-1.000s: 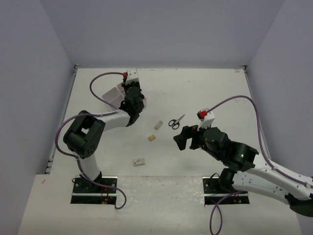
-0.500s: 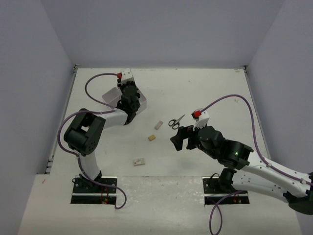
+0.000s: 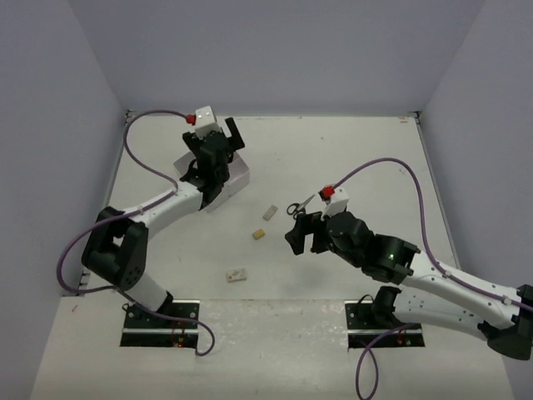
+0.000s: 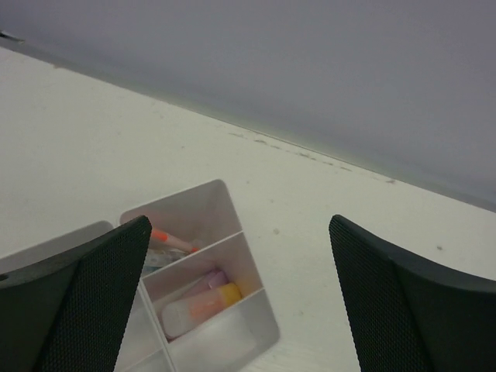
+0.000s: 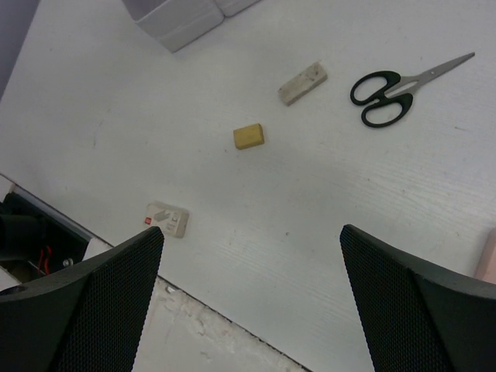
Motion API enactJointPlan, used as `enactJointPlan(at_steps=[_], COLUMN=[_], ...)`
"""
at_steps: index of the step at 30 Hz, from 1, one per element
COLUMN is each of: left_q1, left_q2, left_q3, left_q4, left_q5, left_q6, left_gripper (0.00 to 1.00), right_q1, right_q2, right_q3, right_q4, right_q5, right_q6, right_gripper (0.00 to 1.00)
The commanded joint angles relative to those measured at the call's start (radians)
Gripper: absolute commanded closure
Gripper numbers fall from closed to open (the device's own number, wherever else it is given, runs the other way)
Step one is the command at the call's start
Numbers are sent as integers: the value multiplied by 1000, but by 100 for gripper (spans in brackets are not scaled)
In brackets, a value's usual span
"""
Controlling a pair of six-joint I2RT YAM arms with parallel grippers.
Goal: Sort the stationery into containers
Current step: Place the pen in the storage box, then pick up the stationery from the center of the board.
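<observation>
- Scissors are lying flat on the worktop, blades closed and pointing away from the arm bases. In the top view the right arm is partly hiding them.
- Three erasers are also lying loose. A beige-white eraser is just beside the scissors handles, a tan eraser is nearer the arms, and a white eraser with a red label is nearest the worktop's front edge.
- A pinkish shape is showing at the right edge of the right wrist view; can't tell what it is.
- Containers are sitting well apart from the loose items, towards the far-left part of the worktop. An orange highlighter is lying in one compartment and a pink-purple highlighter in the next.
- Left gripper is hovering above the containers, jaws spread wide, holding nothing.
- Right gripper is hanging above the loose items, jaws also spread wide and empty, touching nothing.
- My read is that the highlighters are done, the scissors and erasers are pending, and the right arm is lining up its next pick.
- The next move calls for picking one target, centring the jaws over it and descending to the worktop.
- The tan eraser is closest to the jaw centreline. The scissors will be needing a pinch across the handles or pivot, as they're lying thin and flat.
</observation>
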Motion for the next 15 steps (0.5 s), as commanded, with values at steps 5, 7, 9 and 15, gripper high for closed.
enactJointPlan(at_steps=[5,7,9,15], left_q1=[-14,-16,-14,-14], left_q2=[-394,-484,-631,-801], left_q3=[94,56,14,28], left_q4=[-621,-659,-702,-891], left_q5=[342,366,387,458], left_q6=[-221,-229,-230,-172], left_gripper=[0,0,0,0], right_q1=[-21,-35,-50,-107], right_q2=[417,512,584,792], right_q3=[242,295,337,498], right_q4=[-100,-105,-104,-143], right_q5=[101,95,84,80], right_q6=[223,259,287,310], right_gripper=[1,9,25,60])
